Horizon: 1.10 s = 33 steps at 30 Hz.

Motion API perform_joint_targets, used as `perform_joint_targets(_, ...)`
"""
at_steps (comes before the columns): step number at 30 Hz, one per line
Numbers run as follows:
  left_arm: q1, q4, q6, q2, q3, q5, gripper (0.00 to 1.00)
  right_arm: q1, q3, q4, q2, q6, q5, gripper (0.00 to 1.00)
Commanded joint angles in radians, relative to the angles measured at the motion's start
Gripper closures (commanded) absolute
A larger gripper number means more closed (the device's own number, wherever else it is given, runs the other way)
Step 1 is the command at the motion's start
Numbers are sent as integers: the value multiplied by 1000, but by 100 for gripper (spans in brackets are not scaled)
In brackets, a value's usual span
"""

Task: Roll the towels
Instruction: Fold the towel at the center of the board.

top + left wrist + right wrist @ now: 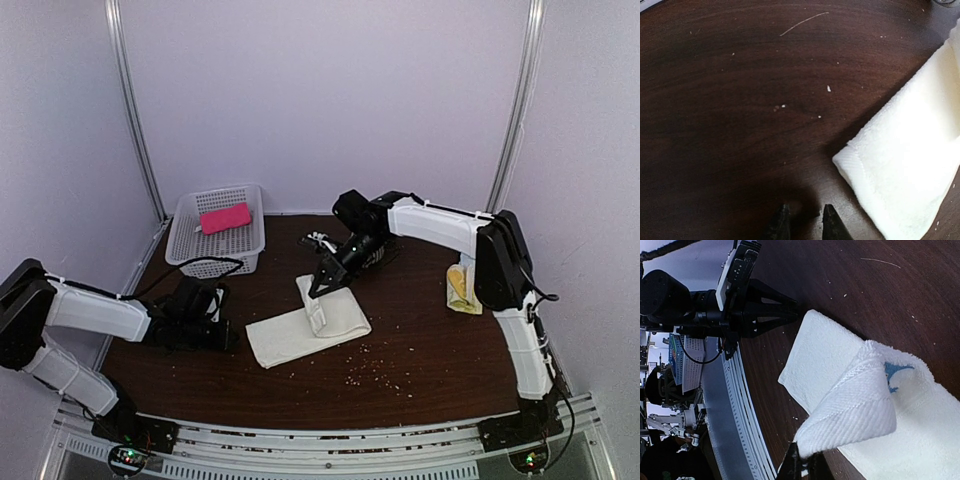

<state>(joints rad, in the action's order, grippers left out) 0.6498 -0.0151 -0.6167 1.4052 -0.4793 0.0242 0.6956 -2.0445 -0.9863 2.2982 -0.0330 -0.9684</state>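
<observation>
The cream-white towel (300, 335) lies near the middle of the table (420, 340), mostly flat, with its long side running from the near-left toward the far-right. The right gripper (318, 290) stands over the towel's far end, its fingers pinched together on an edge of the cloth. In the right wrist view that gripper (801, 465) holds a corner of the towel (840, 405) raised off the wood, so the lifted part curls over the flat part, and a small blue mark (895, 372) shows just beside the fold. The left gripper (225, 335) rests low over the table toward the left edge, near the towel's near-left corner but apart from it. In the left wrist view its fingertips (781, 222) stand a narrow gap apart with only bare wood between them, and the towel's corner (910, 165) lies off to one side, not touching them. A pink towel (225, 217) lies folded in a white basket (190, 235) at the far-left corner. A yellow towel (458, 288) sits by the right edge, close to the right arm. Pale crumbs (365, 365) are scattered on the wood on the near side of the cream-white towel.
</observation>
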Motion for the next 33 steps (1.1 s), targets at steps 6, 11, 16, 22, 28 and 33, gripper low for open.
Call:
perform_joint_targets(6, 17, -75, -30, 39, 29, -73, 78, 91, -36, 110, 48, 124, -44, 100)
perform_joint_targets(11, 23, -85, -35, 40, 36, -76, 78, 122, -64, 132, 78, 153, -47, 100)
perform_joint_targets(16, 25, -97, -41, 39, 48, -79, 78, 148, -73, 170, 97, 191, -48, 100)
perform_joint_targets(22, 27, -105, -48, 37, 56, -79, 78, 159, -96, 226, 138, 243, 2, 100)
perform_joint_targets(28, 28, -109, -51, 31, 64, -77, 78, 181, -128, 228, 196, 245, 34, 100)
perform_joint_targets(33, 29, -116, -51, 33, 71, -73, 78, 210, -144, 231, 216, 242, 28, 100)
